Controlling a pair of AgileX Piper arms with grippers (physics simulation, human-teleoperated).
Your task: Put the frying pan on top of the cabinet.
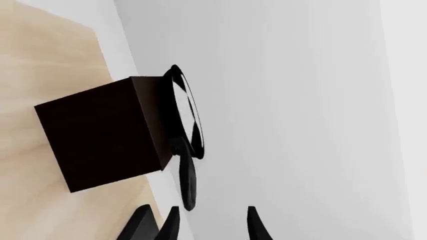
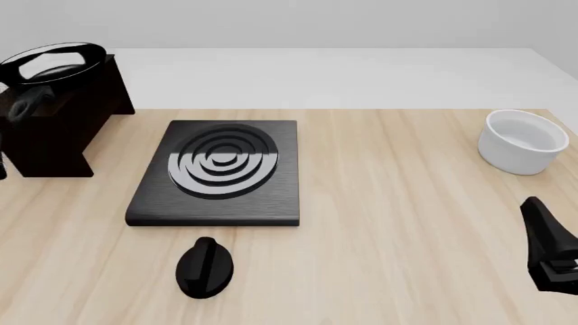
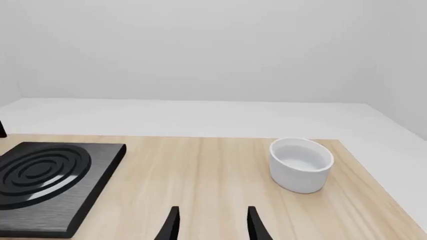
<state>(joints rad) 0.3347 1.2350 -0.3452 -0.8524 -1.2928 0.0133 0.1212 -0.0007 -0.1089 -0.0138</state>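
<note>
The frying pan (image 2: 51, 59), glossy black with a pale reflective inside, rests on the flat top of the dark cabinet (image 2: 56, 132) at the table's far left. Its long handle (image 2: 24, 105) sticks out past the cabinet's near edge. In the left wrist view the pan (image 1: 187, 111) lies against the cabinet (image 1: 100, 132), and my left gripper (image 1: 212, 221) is open just behind the handle tip (image 1: 189, 192), holding nothing. My right gripper (image 3: 212, 221) is open and empty, low at the front right (image 2: 543, 233).
A black stove plate (image 2: 216, 172) with silver rings lies mid-table. A small black knob (image 2: 206, 267) sits in front of it. A white bowl (image 2: 522, 141) stands at the far right, also shown in the right wrist view as the bowl (image 3: 301, 163).
</note>
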